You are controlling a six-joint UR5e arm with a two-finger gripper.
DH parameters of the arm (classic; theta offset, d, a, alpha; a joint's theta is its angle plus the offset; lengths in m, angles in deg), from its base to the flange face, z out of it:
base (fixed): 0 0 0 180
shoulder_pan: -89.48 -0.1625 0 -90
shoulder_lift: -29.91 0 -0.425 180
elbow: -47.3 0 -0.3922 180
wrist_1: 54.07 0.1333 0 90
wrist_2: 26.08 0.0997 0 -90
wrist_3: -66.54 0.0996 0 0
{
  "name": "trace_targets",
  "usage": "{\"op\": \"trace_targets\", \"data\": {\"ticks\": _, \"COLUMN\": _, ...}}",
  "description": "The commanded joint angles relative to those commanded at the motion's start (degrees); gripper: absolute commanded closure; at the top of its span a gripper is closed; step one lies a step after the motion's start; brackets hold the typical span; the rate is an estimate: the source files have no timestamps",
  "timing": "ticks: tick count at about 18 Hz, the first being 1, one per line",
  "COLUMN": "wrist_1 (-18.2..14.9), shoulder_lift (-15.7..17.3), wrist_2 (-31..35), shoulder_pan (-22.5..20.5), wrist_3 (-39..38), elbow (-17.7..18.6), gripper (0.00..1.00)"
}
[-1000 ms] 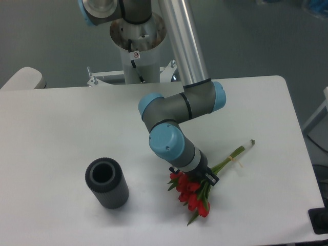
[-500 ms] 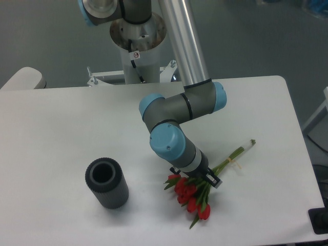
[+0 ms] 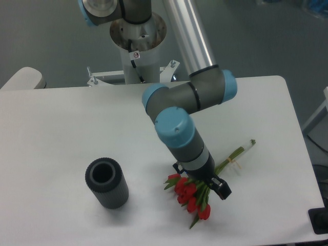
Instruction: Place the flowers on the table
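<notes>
So from my seat, a dark ribbed cylinder point(image 3: 106, 183) stands left on the counter point(image 3: 61, 128), its open top looking empty (shadowy inside). Right of it the flowers point(image 3: 192, 197) lie flat; the gripper point(image 3: 205, 180) hangs above them, jaws open.

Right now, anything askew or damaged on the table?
Nothing stands out. The tulip bunch lies flat on the table, stems pointing to the far right, and the dark ribbed cylinder stands apart, undamaged.
</notes>
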Motion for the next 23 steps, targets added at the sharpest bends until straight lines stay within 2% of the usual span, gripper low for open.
{"op": "trace_targets", "data": {"ticks": 4, "wrist_1": -5.6, "shoulder_lift": 0.0, "wrist_2": -5.4, "shoulder_pan": -1.4, "wrist_3": -0.4, "elbow": -4.9, "gripper": 0.12}}
{"op": "trace_targets", "data": {"ticks": 7, "wrist_1": -8.3, "shoulder_lift": 0.1, "wrist_2": -12.9, "shoulder_pan": -3.2, "wrist_3": -1.0, "elbow": -7.8, "gripper": 0.09}}
{"op": "trace_targets", "data": {"ticks": 11, "wrist_1": -8.3, "shoulder_lift": 0.8, "wrist_2": -22.1, "shoulder_pan": -5.7, "wrist_3": -1.0, "elbow": -8.7, "gripper": 0.02}}
{"op": "trace_targets", "data": {"ticks": 15, "wrist_1": -8.2, "shoulder_lift": 0.9, "wrist_2": -24.3, "shoulder_pan": -6.2, "wrist_3": -1.0, "elbow": -9.1, "gripper": 0.01}}
{"op": "trace_targets", "data": {"ticks": 20, "wrist_1": -7.7, "shoulder_lift": 0.9, "wrist_2": -31.6, "shoulder_pan": -8.2, "wrist_3": -1.0, "elbow": -9.2, "gripper": 0.0}}
{"op": "trace_targets", "data": {"ticks": 23, "wrist_1": -7.7, "shoulder_lift": 0.9, "wrist_2": -31.5, "shoulder_pan": -8.3, "wrist_3": -0.8, "elbow": -9.2, "gripper": 0.0}}
